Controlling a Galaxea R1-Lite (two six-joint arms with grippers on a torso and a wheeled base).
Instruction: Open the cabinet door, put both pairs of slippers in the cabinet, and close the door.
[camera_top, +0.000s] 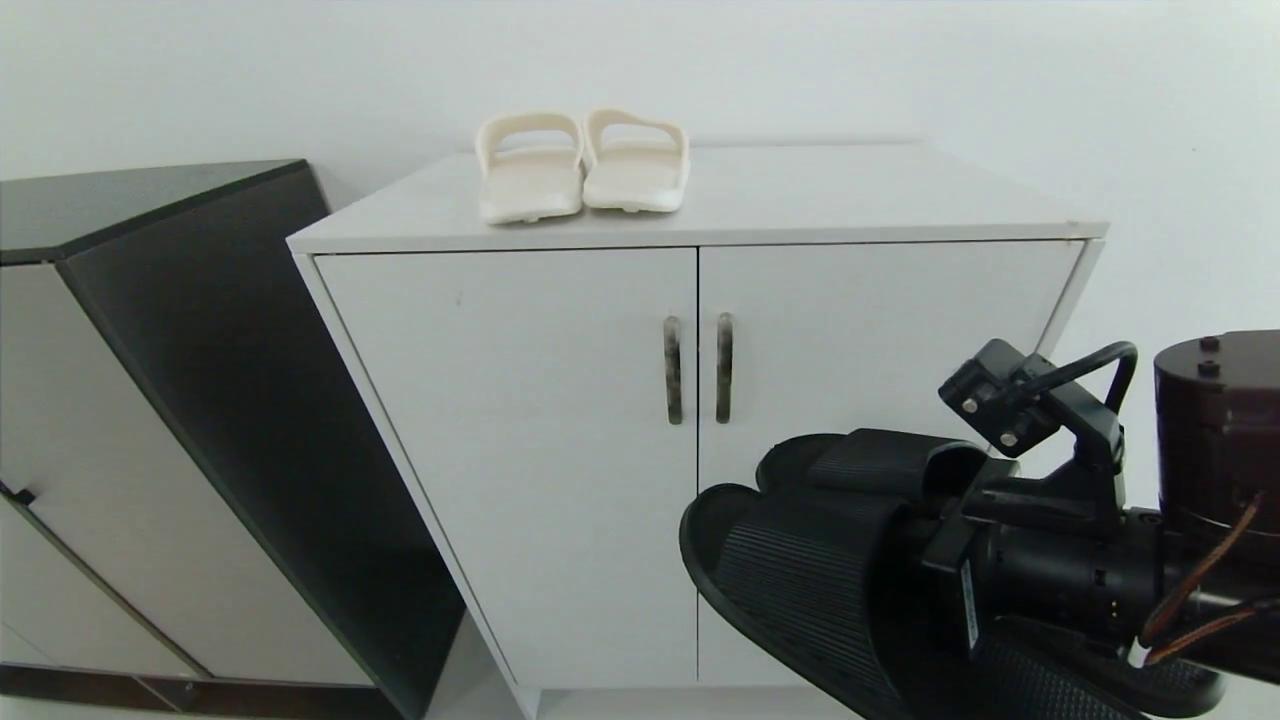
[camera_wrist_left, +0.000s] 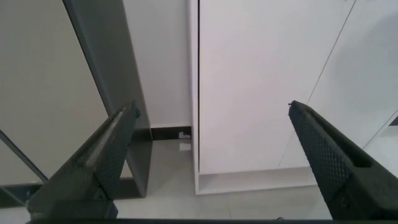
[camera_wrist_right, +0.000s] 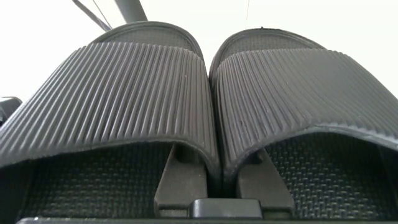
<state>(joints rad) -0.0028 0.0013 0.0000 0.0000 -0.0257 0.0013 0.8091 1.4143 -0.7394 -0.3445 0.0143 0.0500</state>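
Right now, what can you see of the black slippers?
The black slippers are a matching pair of slides, rubbery-looking, with ribbed straps and dimpled footbeds. They lie side by side, with the right gripper shut on their adjoining inner edges. They are held low in front of the white cabinet's shut right door.

— How does the cabinet (camera_top: 520, 450) look?
— Smooth matt white board; its 2 handles (camera_top: 674, 370) are dull brushed metal.
— And the rest?
— The cream slippers (camera_top: 580, 165) are smooth, matt, foam-like. The black slippers (camera_top: 800, 570) are matt rubber, straps ribbed, footbeds pebbled. The left pincer (camera_wrist_left: 212, 107) has finely dimpled pads (camera_wrist_left: 323, 149).
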